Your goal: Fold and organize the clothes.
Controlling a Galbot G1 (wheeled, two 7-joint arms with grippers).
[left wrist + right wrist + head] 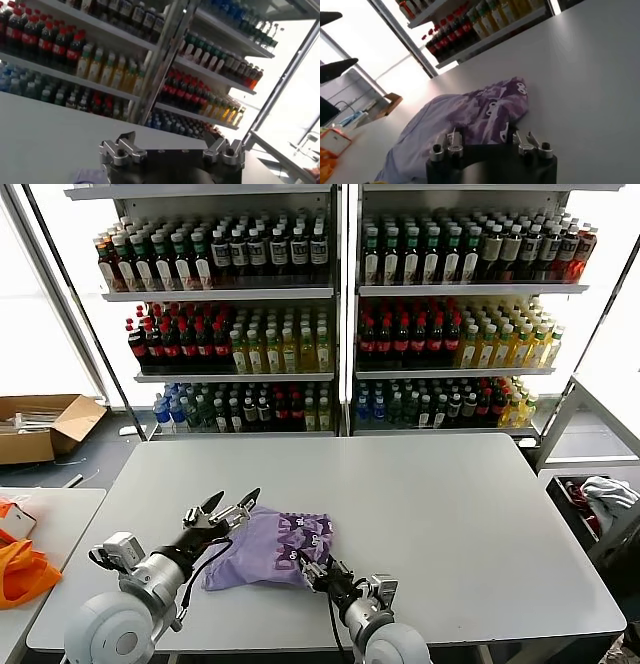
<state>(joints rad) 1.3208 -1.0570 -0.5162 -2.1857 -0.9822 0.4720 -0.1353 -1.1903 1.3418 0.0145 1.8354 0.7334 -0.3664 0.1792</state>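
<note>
One lavender T-shirt point(272, 549) with a darker purple print lies crumpled on the near left part of the grey table point(450, 524). My left gripper point(232, 502) is open and empty, its fingers spread well above the shirt's far left edge. In the left wrist view the gripper point(172, 150) is wide open and a sliver of the shirt point(90, 176) shows. My right gripper point(312, 567) is at the shirt's near right edge. In the right wrist view it point(480, 137) is open, its fingertips against the shirt point(470, 110). I cannot tell whether cloth lies between them.
Shelves of bottles point(340, 314) stand behind the table. A side table at the left holds an orange bag point(20, 569). A cardboard box point(40, 424) sits on the floor at the far left. A bin with a white-and-red bundle point(600, 494) stands at the right.
</note>
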